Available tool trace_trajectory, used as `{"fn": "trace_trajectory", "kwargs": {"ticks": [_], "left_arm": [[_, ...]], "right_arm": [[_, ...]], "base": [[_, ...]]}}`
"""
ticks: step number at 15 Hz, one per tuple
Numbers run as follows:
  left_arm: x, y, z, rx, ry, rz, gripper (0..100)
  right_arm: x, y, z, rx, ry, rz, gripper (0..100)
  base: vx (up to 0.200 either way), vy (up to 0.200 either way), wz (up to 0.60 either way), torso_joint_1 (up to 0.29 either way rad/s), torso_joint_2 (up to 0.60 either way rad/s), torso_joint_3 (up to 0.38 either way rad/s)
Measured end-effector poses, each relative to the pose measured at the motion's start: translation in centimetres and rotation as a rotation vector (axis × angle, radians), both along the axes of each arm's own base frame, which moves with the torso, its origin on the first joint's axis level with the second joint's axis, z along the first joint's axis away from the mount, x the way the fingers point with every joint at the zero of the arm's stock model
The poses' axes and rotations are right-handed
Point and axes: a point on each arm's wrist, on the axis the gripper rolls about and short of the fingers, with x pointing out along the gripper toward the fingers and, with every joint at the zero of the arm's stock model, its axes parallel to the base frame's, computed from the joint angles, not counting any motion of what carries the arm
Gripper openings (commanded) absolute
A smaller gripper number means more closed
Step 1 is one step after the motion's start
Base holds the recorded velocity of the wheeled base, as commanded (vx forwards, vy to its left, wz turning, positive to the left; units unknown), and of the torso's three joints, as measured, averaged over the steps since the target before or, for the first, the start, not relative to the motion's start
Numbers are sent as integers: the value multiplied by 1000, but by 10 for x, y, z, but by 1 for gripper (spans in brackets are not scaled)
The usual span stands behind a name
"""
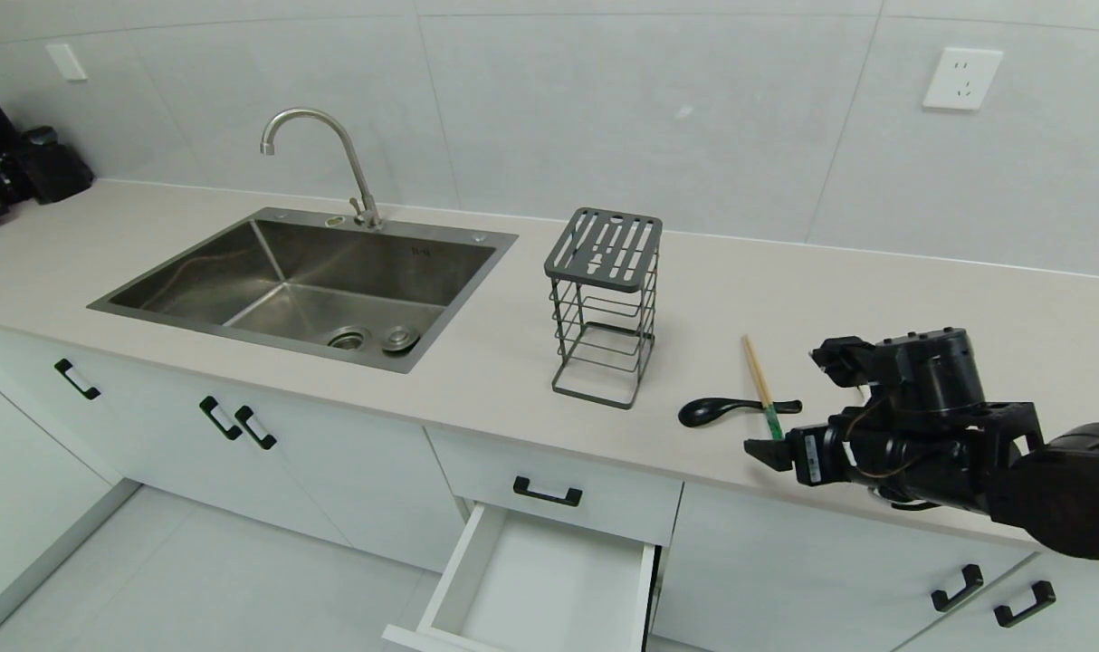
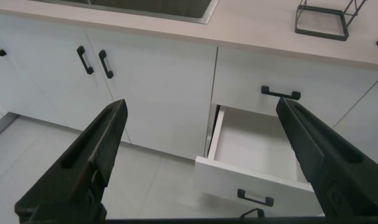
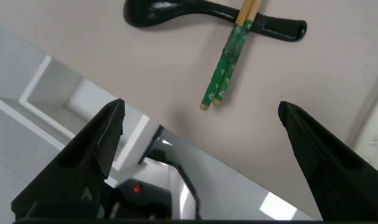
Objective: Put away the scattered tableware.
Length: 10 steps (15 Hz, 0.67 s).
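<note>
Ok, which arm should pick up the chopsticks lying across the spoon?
Right. The right gripper is open, right beside the chopsticks and black spoon; the left gripper is low, facing the open drawer, away from them.

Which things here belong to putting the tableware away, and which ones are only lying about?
Job:
- spoon
- chopsticks, lying across the spoon's handle
- rack and open drawer, probably places for them

Only lying about:
- sink
- faucet
- wall socket
- black devices at the far left
</note>
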Motion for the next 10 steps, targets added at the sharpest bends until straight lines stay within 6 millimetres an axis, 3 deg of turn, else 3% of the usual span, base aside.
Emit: {"fn": "trace_trajectory", "kwargs": {"ticks": [6, 10], "left_arm": [[0, 0, 0, 0, 0, 0, 100], [0, 0, 0, 0, 0, 0, 100]], "right_arm": [[42, 14, -22, 13, -19, -83, 100], [52, 17, -33, 4, -5, -90, 100]], "base": [[0, 0, 0, 0, 0, 0], [0, 0, 0, 0, 0, 0]]}}
